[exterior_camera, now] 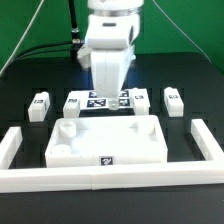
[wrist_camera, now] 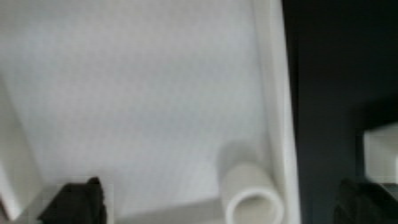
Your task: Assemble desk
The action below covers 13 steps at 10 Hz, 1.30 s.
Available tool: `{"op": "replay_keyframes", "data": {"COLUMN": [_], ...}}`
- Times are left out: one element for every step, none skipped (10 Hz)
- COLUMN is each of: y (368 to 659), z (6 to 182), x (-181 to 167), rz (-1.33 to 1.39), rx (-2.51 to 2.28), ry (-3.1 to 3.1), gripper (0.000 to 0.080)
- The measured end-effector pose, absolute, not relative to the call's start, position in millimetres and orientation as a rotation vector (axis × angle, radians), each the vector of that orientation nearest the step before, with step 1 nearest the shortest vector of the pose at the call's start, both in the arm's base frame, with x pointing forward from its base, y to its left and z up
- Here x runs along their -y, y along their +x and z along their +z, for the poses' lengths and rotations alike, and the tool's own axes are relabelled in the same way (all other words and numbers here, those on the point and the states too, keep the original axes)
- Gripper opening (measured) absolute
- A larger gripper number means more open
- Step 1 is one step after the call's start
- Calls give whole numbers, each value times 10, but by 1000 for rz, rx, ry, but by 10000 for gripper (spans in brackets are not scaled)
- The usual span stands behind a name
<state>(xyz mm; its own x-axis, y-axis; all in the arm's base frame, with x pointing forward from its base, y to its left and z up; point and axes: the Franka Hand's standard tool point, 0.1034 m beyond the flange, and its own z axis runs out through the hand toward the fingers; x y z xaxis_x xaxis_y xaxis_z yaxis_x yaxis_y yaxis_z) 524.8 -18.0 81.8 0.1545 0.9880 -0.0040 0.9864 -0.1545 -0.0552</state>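
The white tray-like tabletop (exterior_camera: 108, 140) lies on the black table with its raised rim up and a tag on its front face. In the wrist view its flat inside (wrist_camera: 143, 100), one rim and a round corner socket (wrist_camera: 249, 196) fill the picture. My gripper (exterior_camera: 105, 93) hangs over the tabletop's far side. Its dark fingers (wrist_camera: 71, 203) stand wide apart on either side of the rim and socket, with nothing between them gripped; the gripper (wrist_camera: 222, 205) is open. White tagged legs lie behind the tabletop: two at the exterior view's left (exterior_camera: 40, 105) (exterior_camera: 73, 103), two at its right (exterior_camera: 140, 100) (exterior_camera: 173, 100).
The marker board (exterior_camera: 100, 101) lies behind the tabletop, under the arm. The long white border frame (exterior_camera: 110, 179) runs along the front and up both sides (exterior_camera: 12, 146) (exterior_camera: 208, 140). A white edge (wrist_camera: 381, 146) shows past the rim in the wrist view.
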Motion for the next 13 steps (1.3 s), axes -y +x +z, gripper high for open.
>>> {"op": "replay_keyframes", "data": {"y": [5189, 5136, 5075, 5025, 4995, 4966, 4974, 4972, 4968, 4968, 4966, 4966, 4967], "z": [709, 604, 469, 357, 243, 187, 204, 199, 195, 194, 193, 192, 193], "x": [261, 285, 291, 306, 387, 455, 447, 448, 452, 453, 453, 454, 454], "rz": [45, 32, 16, 18, 12, 14, 16, 17, 17, 18, 18, 18, 18], "rx": [2127, 2186, 2188, 2178, 2181, 2166, 2159, 2159, 2157, 2157, 2157, 2157, 2157], "ry": [-2257, -2200, -2201, -2201, -2193, -2201, -2209, -2209, -2210, -2210, -2210, -2210, -2210], "gripper": [649, 649, 649, 649, 649, 649, 649, 559, 559, 376, 244, 244, 71]}}
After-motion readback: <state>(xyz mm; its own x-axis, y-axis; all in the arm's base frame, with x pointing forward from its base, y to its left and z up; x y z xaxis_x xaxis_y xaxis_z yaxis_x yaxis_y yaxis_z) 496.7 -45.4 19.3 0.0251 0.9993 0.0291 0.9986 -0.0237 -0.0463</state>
